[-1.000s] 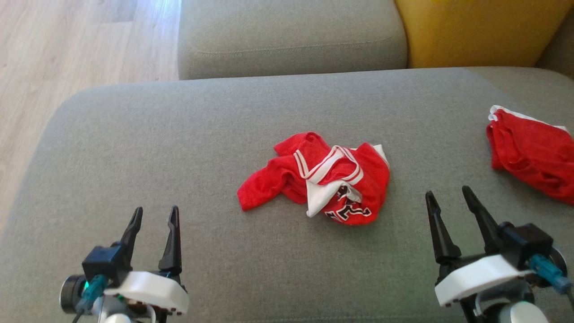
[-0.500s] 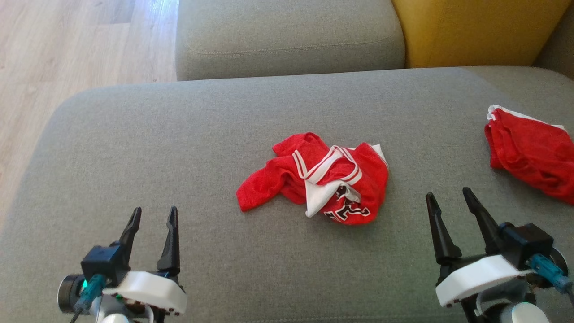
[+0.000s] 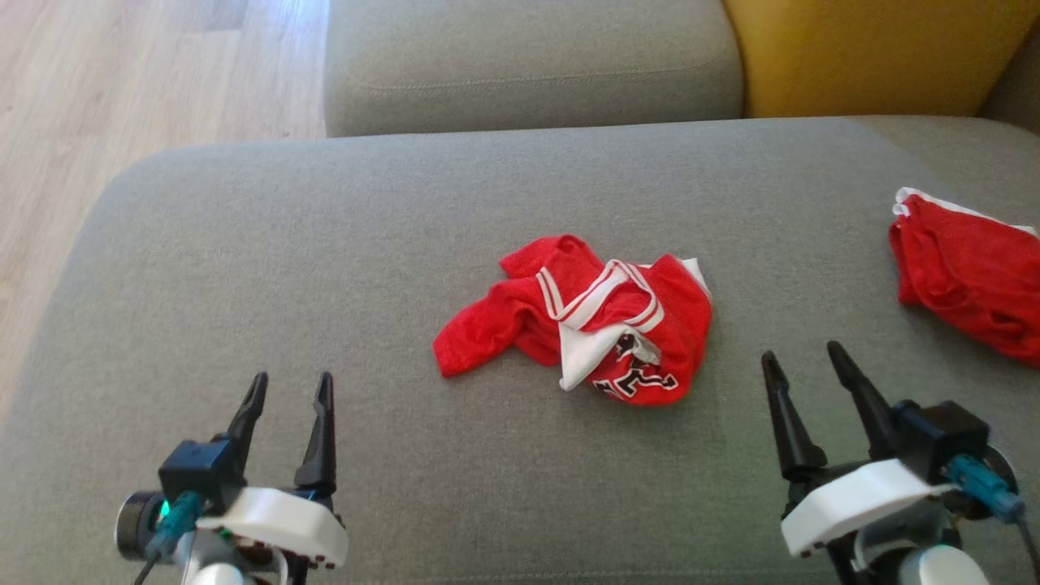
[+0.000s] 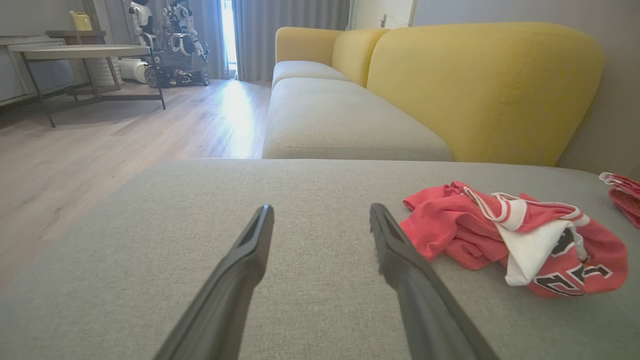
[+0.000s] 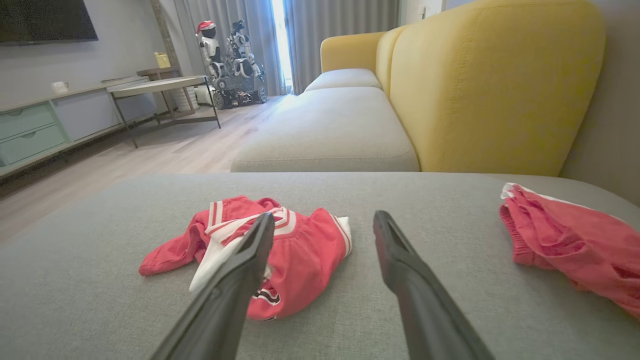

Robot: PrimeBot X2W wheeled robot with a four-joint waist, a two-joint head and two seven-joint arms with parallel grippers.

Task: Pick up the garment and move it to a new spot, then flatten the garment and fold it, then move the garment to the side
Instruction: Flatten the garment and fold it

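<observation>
Hovering over the grey seat cushion, we have both grippers empty: the left gripper and the right gripper each hold their 2 dark fingers spread wide, closed on nothing. The crumpled red garment lies between the 2 grippers, beyond the fingertips, nearer the right pair than the left and touching neither. In the right wrist view it sits ahead and left of our fingers; in the left wrist view, ahead and right. Another red cloth lies well off past the outer side of the right fingers; we judge it is not our target. The pick-up is not yet begun. To do it well, we should bring 1 pair of fingers down over a raised fold, such as the white-trimmed band, pinch cloth only and not the cushion, then lift until the whole bundle clears before carrying it.
</observation>
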